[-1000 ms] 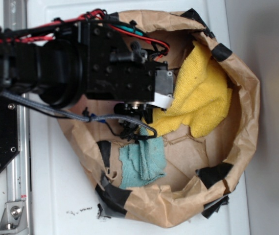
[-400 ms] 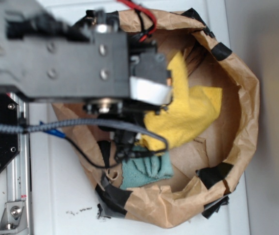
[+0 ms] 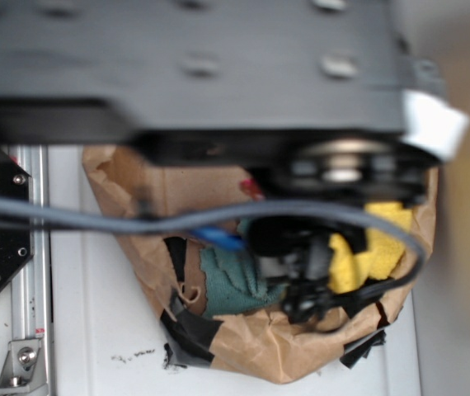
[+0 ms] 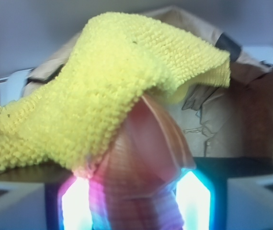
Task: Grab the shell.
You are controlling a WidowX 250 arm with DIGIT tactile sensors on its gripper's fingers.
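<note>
In the wrist view the shell (image 4: pixel 146 158), brown, ribbed and glossy, fills the gap between my two glowing fingers (image 4: pixel 76 203). My gripper (image 4: pixel 135 191) is shut on it. The yellow towel (image 4: pixel 103 81) is draped over the shell's upper end and hangs to the left. In the exterior view my arm is very close to the camera and blurred. There the gripper (image 3: pixel 305 276) hangs over the lower right of the bag with the yellow towel (image 3: pixel 379 247) bunched beside it, and the shell is hidden.
A crumpled brown paper bag (image 3: pixel 260 351) with black tape patches forms a walled ring on the white table. A teal cloth (image 3: pixel 231 285) lies inside at its lower left. A metal rail (image 3: pixel 29 247) runs along the left.
My arm has risen toward the camera and swung right. The yellow towel has come away from the bag's upper right and travelled with the gripper. The teal cloth stays put.
</note>
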